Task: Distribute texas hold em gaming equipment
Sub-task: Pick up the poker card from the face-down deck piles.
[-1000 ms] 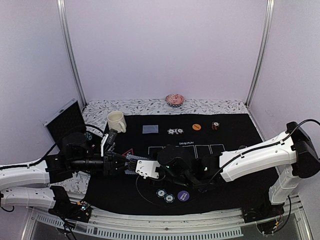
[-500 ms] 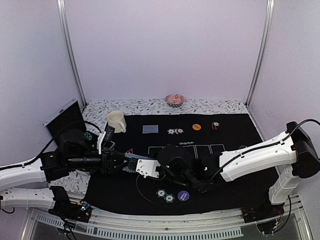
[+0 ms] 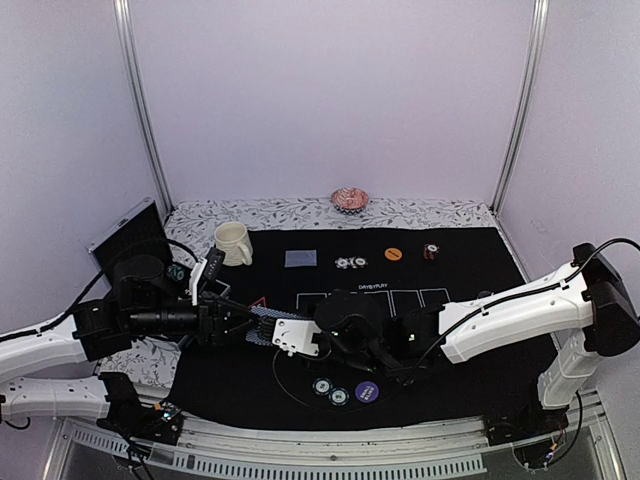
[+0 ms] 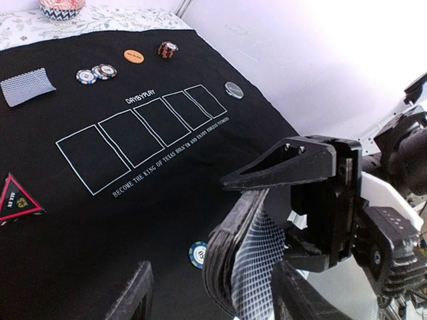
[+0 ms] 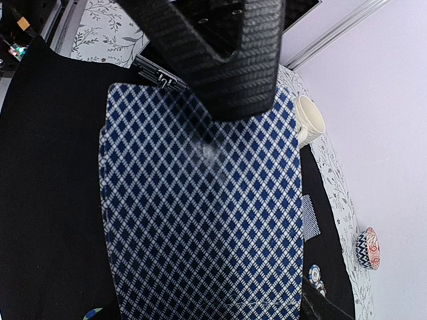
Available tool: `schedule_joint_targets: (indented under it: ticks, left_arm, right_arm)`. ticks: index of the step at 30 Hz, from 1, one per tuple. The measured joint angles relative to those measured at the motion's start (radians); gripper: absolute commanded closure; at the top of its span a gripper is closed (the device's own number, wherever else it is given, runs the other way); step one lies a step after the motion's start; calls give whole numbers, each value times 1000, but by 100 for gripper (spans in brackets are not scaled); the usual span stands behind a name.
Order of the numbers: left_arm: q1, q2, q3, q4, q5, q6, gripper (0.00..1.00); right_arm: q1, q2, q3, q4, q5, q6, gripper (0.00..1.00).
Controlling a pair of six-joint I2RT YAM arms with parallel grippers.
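Note:
My right gripper [image 3: 268, 327] is shut on a deck of blue-diamond-backed playing cards [image 3: 260, 322], held on edge above the black mat. The deck fills the right wrist view [image 5: 200, 220], one finger [image 5: 213, 60] pressing its back. My left gripper [image 4: 215, 297] is open, its two fingers standing either side of the bowed deck [image 4: 243, 260] without closing on it. On the mat lie a single card [image 3: 300, 258], striped chips [image 3: 351, 262], an orange button [image 3: 393, 254], a dark chip stack [image 3: 431, 251], a red-outlined triangle [image 3: 256, 303], a purple button [image 3: 367, 391] and more chips [image 3: 330, 388].
A cream mug [image 3: 233, 242] stands at the mat's far left corner. A pink ruffled dish [image 3: 349, 198] sits on the floral cloth at the back. An open dark case [image 3: 130, 238] lies at the left. Five printed card outlines [image 4: 143, 130] cross the mat's middle.
My left arm has drawn back to the left, its gripper sliding away along the deck. The right arm and the deck have stayed in place.

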Motion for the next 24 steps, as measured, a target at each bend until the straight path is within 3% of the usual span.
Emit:
schedule_joint_targets:
  ticks: [4, 12, 17, 20, 24]
  left_arm:
    - [0, 3, 9, -14, 3, -4, 59]
    - [0, 61, 24, -31, 38, -7, 82]
    - [0, 61, 33, -35, 52, -5, 83]
    - [0, 52, 33, -44, 52, -3, 72]
    - [0, 34, 35, -59, 49, -2, 75]
  right_arm:
    - [0, 0, 0, -5, 0, 2, 42]
    - [0, 0, 0, -8, 1, 3, 42]
    - [0, 0, 0, -9, 5, 3, 42]
    - [0, 0, 0, -8, 5, 5, 42]
    - [-1, 0, -1, -8, 7, 10, 42]
